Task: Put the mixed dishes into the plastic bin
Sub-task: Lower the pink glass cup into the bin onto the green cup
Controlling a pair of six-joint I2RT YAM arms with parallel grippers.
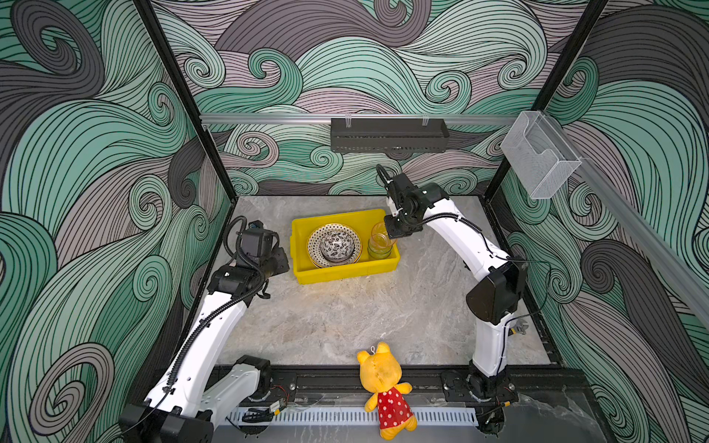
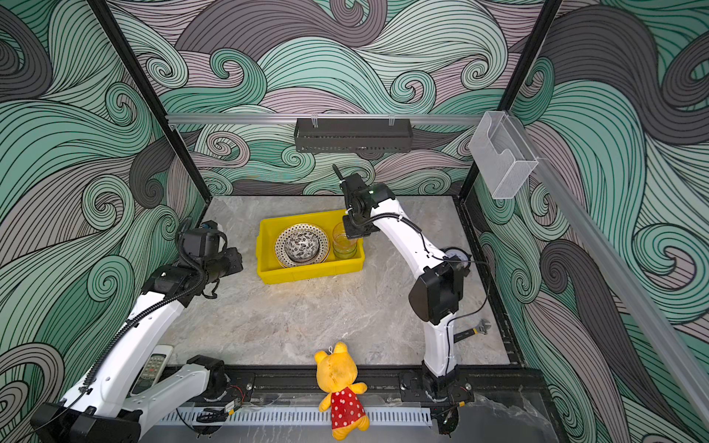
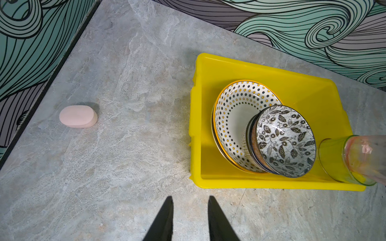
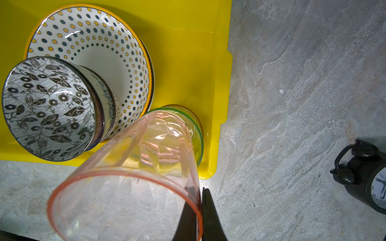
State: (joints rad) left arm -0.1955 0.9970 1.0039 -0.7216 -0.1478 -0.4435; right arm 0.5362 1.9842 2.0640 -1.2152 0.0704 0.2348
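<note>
The right end effector [image 4: 197, 191] pinches the rim of the pink cup [image 4: 133, 167], which hangs just above the green cup [image 4: 196, 133] at the 3 o'clock end of the yellow bin [image 1: 307, 274]. Its forearm slopes down from a raised elbow. The left end effector [image 3: 190, 198], jaws apart and empty, hovers at the bin's 9 o'clock.

The left arm [image 1: 215, 345] and right arm [image 1: 489, 345] have glossy white links, black joint housings and ribbed black cable conduits [image 1: 192, 342].
</note>
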